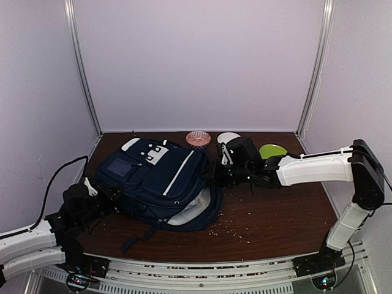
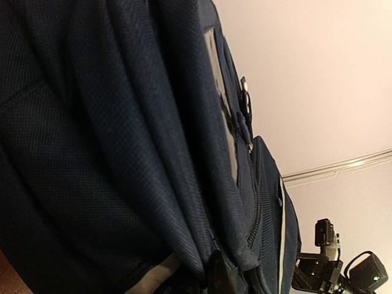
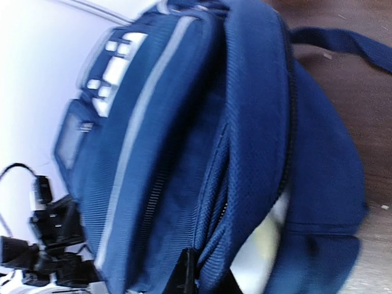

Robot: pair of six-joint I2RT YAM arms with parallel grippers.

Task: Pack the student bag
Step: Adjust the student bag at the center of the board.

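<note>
- The student bag (image 1: 156, 180) lies flat on the brown table (image 1: 282, 220), front side up, between the two pincers.
- Its big pocket is open at the near right. Pale lining (image 1: 190, 213) shows, but I cannot tell what is inside.
- The left pincer (image 1: 109, 195) is pressed together on cloth at the bag's left side.
- The right pincer (image 1: 215, 173) pinches the bag's zip edge on its right side.
- A pink bowl (image 1: 198, 138) sits just behind the bag.

Tips of left claw (image 2: 215, 275) buried in student bag (image 2: 122, 153) fabric; right wrist view blurred; pink item (image 1: 198, 138) too small.
</note>
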